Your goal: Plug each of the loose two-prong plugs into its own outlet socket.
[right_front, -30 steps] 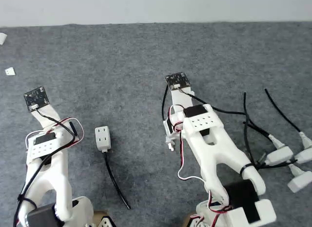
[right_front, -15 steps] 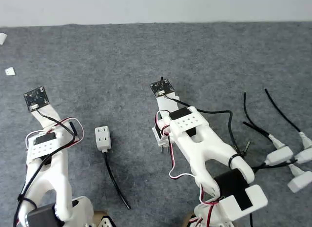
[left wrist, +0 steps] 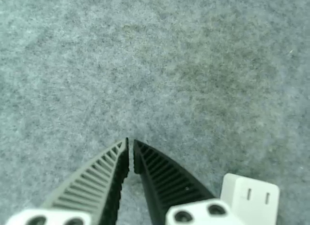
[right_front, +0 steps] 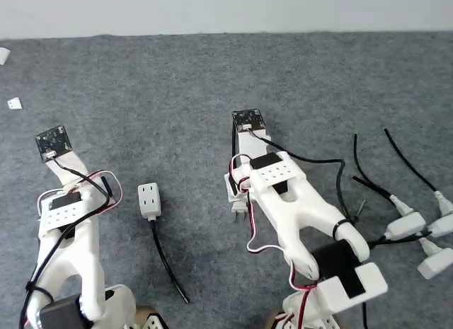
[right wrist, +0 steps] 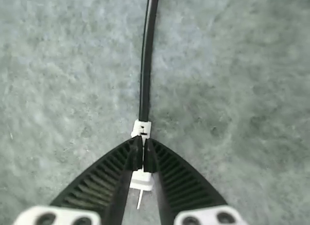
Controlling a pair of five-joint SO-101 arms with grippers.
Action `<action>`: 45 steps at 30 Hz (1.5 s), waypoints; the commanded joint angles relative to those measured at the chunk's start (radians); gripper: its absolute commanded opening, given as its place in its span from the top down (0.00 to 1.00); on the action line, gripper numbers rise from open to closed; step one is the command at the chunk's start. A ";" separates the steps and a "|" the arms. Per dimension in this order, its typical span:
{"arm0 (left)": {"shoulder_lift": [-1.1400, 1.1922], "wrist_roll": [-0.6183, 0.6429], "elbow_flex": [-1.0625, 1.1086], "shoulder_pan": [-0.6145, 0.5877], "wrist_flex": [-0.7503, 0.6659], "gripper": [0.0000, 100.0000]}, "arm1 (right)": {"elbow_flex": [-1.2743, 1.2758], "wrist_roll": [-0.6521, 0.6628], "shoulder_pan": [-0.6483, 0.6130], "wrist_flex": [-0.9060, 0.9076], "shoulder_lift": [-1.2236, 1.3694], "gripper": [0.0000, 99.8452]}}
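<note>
Your right gripper [right wrist: 139, 142] pinches a white plug [right wrist: 141, 178].
Your left gripper [left wrist: 130, 143] is pressed together, outlet socket [left wrist: 250, 198] just beside it.

The felt table [right_front: 177, 74] is speckled grey; the boxy plastic outlet block [right_front: 148, 200] and small two-prong plug [right wrist: 141, 179] are white, the outlet's thin cord [right_front: 164, 258] and the plug's cable [right wrist: 147, 55] black.

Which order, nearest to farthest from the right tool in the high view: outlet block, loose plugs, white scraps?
From the right tool, holding a plug:
1. outlet block, toward left arm
2. loose plugs, right edge
3. white scraps, far left edge
</note>
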 commanded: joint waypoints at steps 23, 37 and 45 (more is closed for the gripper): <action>-0.017 -0.009 -0.036 0.006 0.005 0.99 | -0.183 -0.044 -0.047 0.071 0.108 0.91; -0.017 -0.009 -0.036 0.006 0.005 0.99 | -0.218 -0.049 -0.059 0.107 0.107 0.91; -0.017 -0.009 -0.036 0.006 0.005 0.99 | -0.212 -0.049 -0.036 0.110 0.074 0.97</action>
